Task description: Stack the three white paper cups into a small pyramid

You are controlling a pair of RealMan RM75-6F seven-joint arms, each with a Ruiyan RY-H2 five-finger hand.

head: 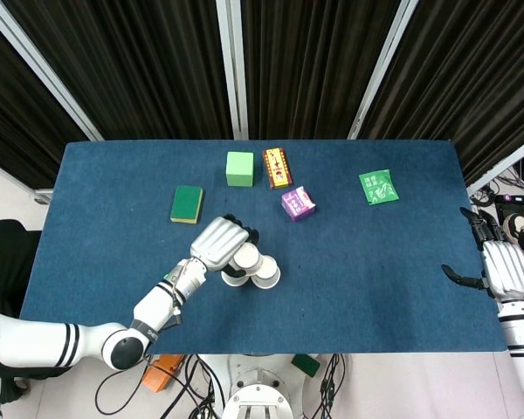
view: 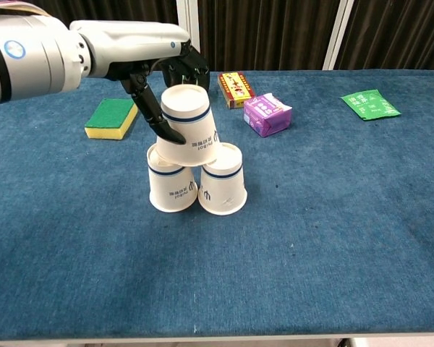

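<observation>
Two white paper cups stand upside down side by side on the blue table: the left cup [view: 172, 185] and the right cup [view: 223, 182], seen from above as the right cup [head: 265, 273]. A third cup [view: 188, 126], also upside down and slightly tilted, sits across their tops, and my left hand [view: 159, 81] grips it from behind and the left. In the head view my left hand [head: 220, 243] covers part of the top cup [head: 245, 257]. My right hand [head: 499, 266] hangs open past the table's right edge, holding nothing.
A green and yellow sponge [view: 111, 118] lies left of the cups. A green cube [head: 239, 168], a red and yellow box [view: 234, 88] and a purple box [view: 267, 115] sit behind them. A green packet [view: 369, 104] lies at the far right.
</observation>
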